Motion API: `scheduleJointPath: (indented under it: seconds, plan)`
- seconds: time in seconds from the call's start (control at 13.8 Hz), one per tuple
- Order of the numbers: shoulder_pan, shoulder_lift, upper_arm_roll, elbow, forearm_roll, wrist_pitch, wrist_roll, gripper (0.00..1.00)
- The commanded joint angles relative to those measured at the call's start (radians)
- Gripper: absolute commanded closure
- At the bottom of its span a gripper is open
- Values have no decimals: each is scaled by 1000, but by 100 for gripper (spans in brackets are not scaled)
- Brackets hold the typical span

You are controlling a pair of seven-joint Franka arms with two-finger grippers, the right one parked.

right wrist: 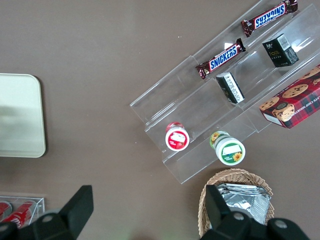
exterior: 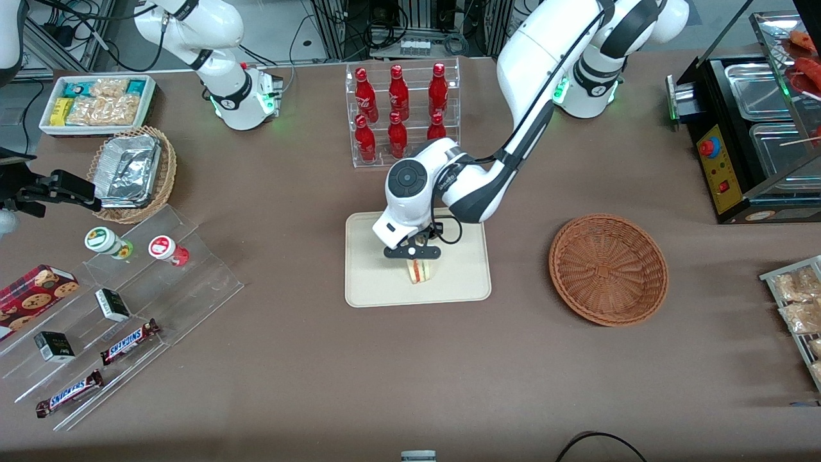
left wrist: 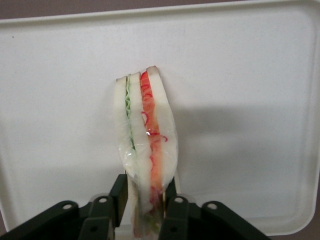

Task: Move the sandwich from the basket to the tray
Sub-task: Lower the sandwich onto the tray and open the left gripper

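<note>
The sandwich [exterior: 420, 271] [left wrist: 145, 130], a clear-wrapped wedge of pale bread with green and red-orange filling, stands on edge on the cream tray [exterior: 385, 289] [left wrist: 250, 75], in the part nearer the front camera. My left gripper [exterior: 414, 256] [left wrist: 146, 200] hangs directly above it, opening around the sandwich's upper end with a black finger [left wrist: 120, 192] beside each bread face. The round reddish-brown wicker basket [exterior: 608, 268] lies beside the tray toward the working arm's end of the table and holds nothing. A corner of the tray [right wrist: 20, 115] also shows in the right wrist view.
A clear rack of red bottles [exterior: 401, 112] stands farther from the camera than the tray. Toward the parked arm's end are acrylic steps with snacks [exterior: 122, 308], a tan basket of foil trays [exterior: 131, 170] and a white snack bin [exterior: 96, 102]. A black warmer [exterior: 757, 141] and bagged pastries [exterior: 798, 301] sit at the working arm's end.
</note>
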Motion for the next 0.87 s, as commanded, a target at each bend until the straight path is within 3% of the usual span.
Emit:
scheduleJointPath:
  seconds: [0.0, 0.36, 0.8]
  plan:
    - [-17, 4, 12, 42, 19, -8, -21, 1]
    - [-9, -83, 15, 79, 17, -146, -22, 1]
    - [47, -273, 42, 89, 10, -358, -16, 0]
